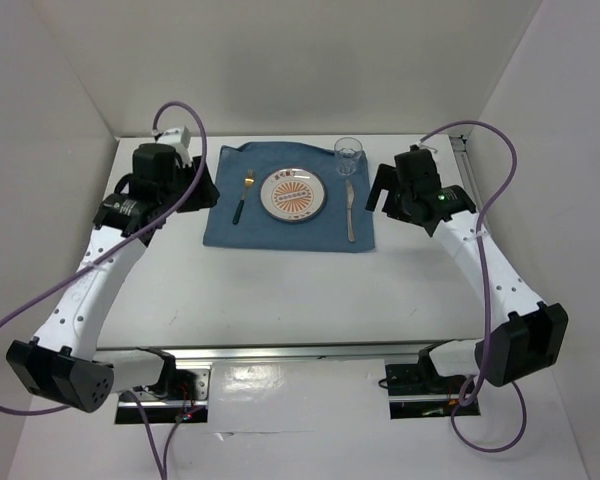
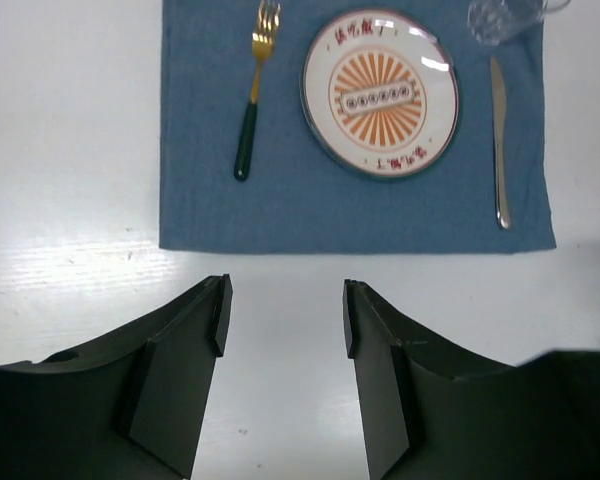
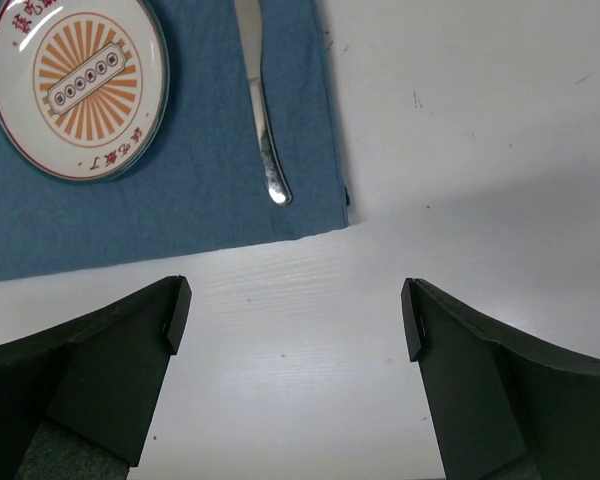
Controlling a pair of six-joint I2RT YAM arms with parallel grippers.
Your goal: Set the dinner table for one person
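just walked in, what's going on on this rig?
The place setting looks laid: on the blue cloth sit a patterned plate, a fork on its left, a knife on its right, a clear glass beyond the knife. The left gripper and right gripper are open and empty, flanking the cloth above the dinner table.

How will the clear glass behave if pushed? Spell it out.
The glass looks clear and thin-walled, so it is probably fragile and slippery to pinch. It stands upright by the blue cloth's far right corner, so a push near the rim would likely tip it; once down, it would probably roll.
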